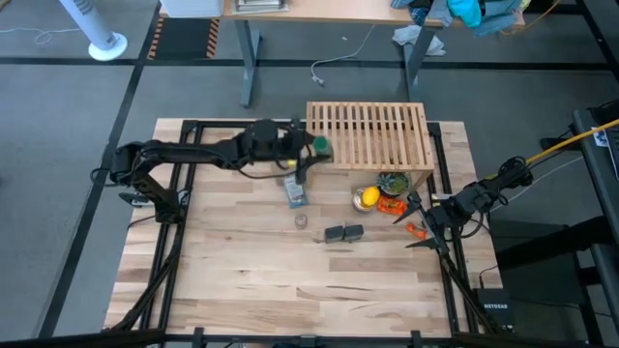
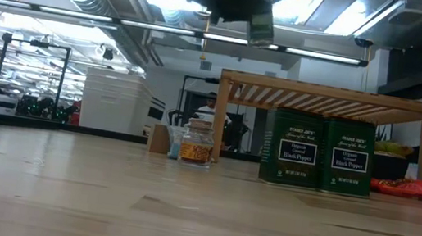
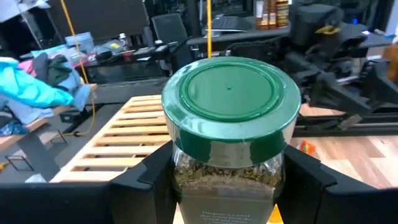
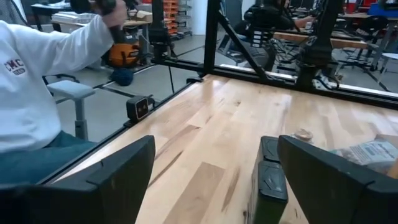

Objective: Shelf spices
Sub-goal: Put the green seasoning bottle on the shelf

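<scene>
The green-capped bottle [image 3: 227, 134] sat clamped between the left gripper's [image 1: 311, 147] two dark fingers [image 3: 143, 180], held in the air at the near left corner of the wooden shelf [image 1: 368, 134]; the left wrist view alone showed its clear body filled with dried flakes, while from above only a green spot beside the rack could be made out. The low view showed what the top-down one could not: two dark green tins [image 2: 318, 151] standing upright side by side on the table, each with a black pepper label, and one small glass jar [image 2: 197, 142] to their left. From above those two tins [image 1: 343, 232] were just dark blocks, the jar [image 1: 301, 220] a faint speck, and one flat packet [image 1: 295, 191] lay behind them. One lemon [image 1: 367, 199] lay by the shelf's front right leg, next to objects too jumbled to name. The right gripper [image 1: 424, 230] hung with its fingers spread wide and empty at the table's right edge. Its wrist view caught a seated person's white sleeve [image 4: 43, 68] beyond the table, the body cut off by the frame.
</scene>
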